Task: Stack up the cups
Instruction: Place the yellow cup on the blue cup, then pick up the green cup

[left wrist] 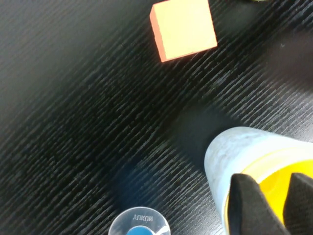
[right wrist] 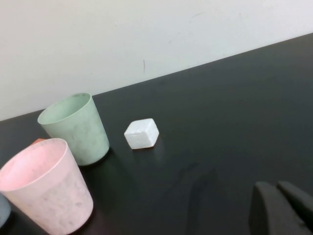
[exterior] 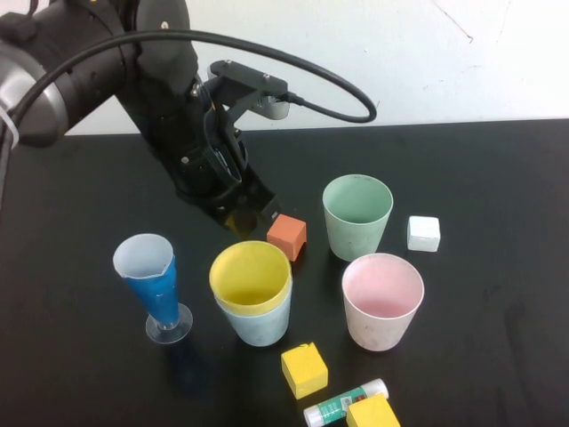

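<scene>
The yellow cup (exterior: 249, 271) sits nested inside the light blue cup (exterior: 258, 325) at the front middle of the black table. The green cup (exterior: 357, 216) stands upright to the right behind them, and the pink cup (exterior: 382, 301) stands upright in front of it. My left gripper (exterior: 242, 218) hangs just above the back rim of the yellow cup. In the left wrist view its fingers (left wrist: 254, 205) stand apart over the yellow cup (left wrist: 274, 174) with only the cup's inside showing between them. My right gripper (right wrist: 281, 208) is shut and empty over bare table, right of the green cup (right wrist: 78, 127) and pink cup (right wrist: 44, 186).
A blue-and-white conical glass (exterior: 151, 280) stands left of the nested cups. An orange cube (exterior: 286, 236) lies between the yellow and green cups. A white cube (exterior: 423, 233) lies right of the green cup. Two yellow cubes (exterior: 304, 369) and a glue stick (exterior: 342, 405) lie at the front edge.
</scene>
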Robot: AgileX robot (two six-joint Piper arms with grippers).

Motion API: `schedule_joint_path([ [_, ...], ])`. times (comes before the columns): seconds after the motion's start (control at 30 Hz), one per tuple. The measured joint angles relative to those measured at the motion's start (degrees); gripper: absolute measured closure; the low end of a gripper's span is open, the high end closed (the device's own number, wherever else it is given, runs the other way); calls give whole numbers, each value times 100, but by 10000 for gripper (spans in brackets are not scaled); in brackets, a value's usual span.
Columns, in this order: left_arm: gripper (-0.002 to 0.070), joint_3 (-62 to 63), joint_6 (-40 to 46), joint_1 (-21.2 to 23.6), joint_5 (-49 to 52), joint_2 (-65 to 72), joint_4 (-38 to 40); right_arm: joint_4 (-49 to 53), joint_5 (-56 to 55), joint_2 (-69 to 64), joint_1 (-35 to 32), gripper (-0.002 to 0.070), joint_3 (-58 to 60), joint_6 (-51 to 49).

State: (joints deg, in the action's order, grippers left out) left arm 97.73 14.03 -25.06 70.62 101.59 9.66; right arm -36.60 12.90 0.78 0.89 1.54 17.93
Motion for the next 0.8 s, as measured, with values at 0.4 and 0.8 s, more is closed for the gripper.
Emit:
schedule_joint_path([
  [0.4, 581, -8, 25, 0, -199, -1002, 0, -122, 100, 0, 0, 679, -547, 449],
  [0.8, 673, -1934, -35, 0, -1292, -3663, -24, 833, 2607, -2404, 0, 679, -3156, 1578],
])
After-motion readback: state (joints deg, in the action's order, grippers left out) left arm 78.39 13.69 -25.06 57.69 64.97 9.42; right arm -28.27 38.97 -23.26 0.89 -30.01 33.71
